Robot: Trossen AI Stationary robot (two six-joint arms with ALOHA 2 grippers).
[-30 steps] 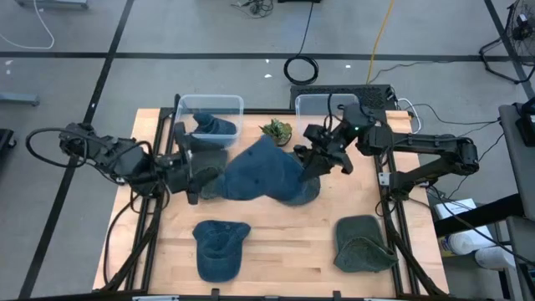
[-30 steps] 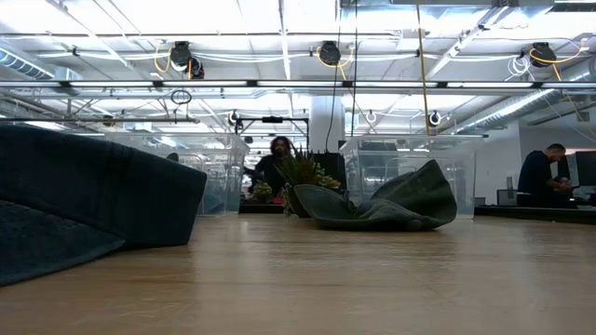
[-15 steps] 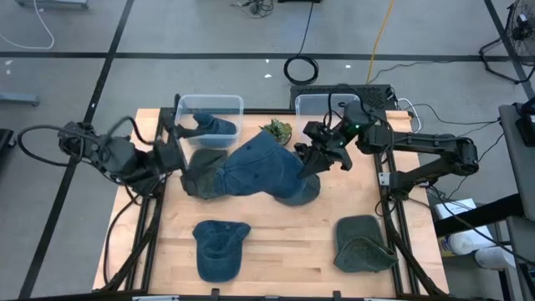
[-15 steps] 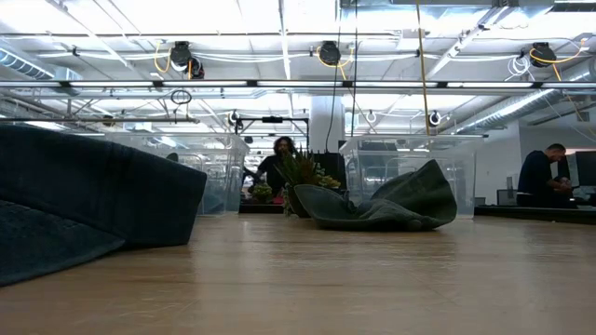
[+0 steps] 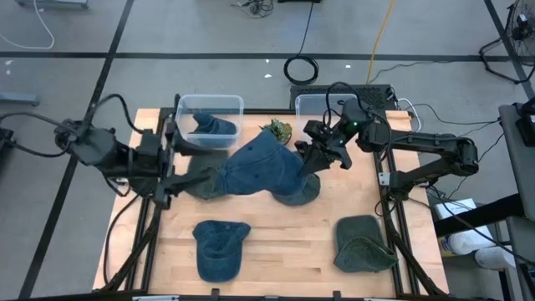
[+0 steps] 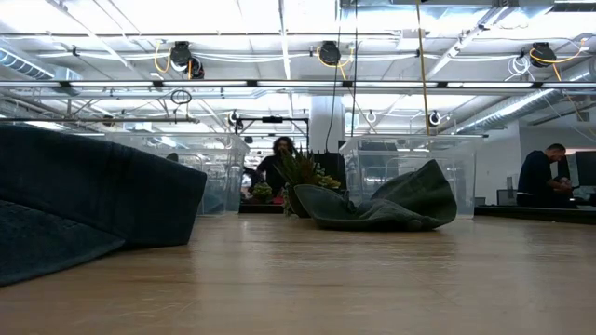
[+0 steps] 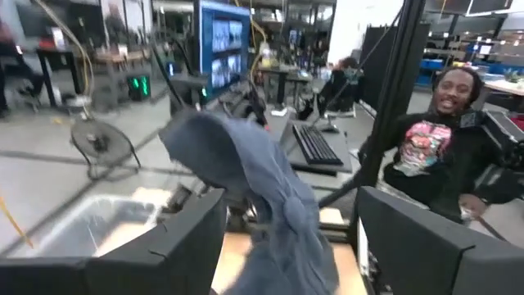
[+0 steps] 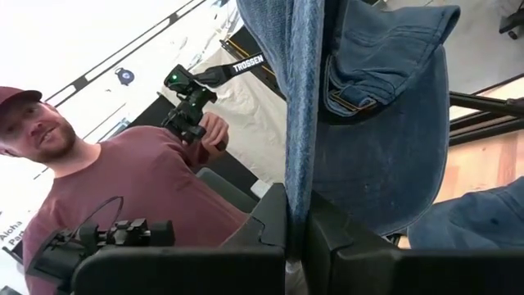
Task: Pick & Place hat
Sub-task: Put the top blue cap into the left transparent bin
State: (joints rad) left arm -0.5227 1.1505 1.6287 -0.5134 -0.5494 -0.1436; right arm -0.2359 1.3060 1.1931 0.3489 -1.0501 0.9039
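Note:
A blue denim hat (image 5: 255, 174) hangs in the air over the table's middle. My right gripper (image 5: 303, 160) is shut on its right side, and the right wrist view shows the denim (image 8: 360, 123) right beyond the gripper (image 8: 296, 211). My left gripper (image 5: 170, 163) stands open just left of the hat's left end (image 5: 191, 182). In the left wrist view its gripper (image 7: 291, 209) is spread wide, and the hat (image 7: 246, 176) rises a little way ahead without touching it. My right gripper pinches a cloth edge of the denim hat (image 8: 296, 176) between its two shut fingers. It comes slanting from the table's far right. The held side is raised off the table, and the hat's left end (image 5: 191, 182) hangs in the air too.
A second blue hat (image 5: 221, 247) and a green hat (image 5: 364, 242) lie near the table's near edge. At the far edge stand a clear bin (image 5: 209, 113) holding another blue hat, a small plant (image 5: 276, 130) and a second clear bin (image 5: 322, 104). People show beyond the table.
My left arm has drawn back toward the table's left edge, off the hat's left end where it was a second ago. That end is still up in the air. The right gripper has kept its hold and place.

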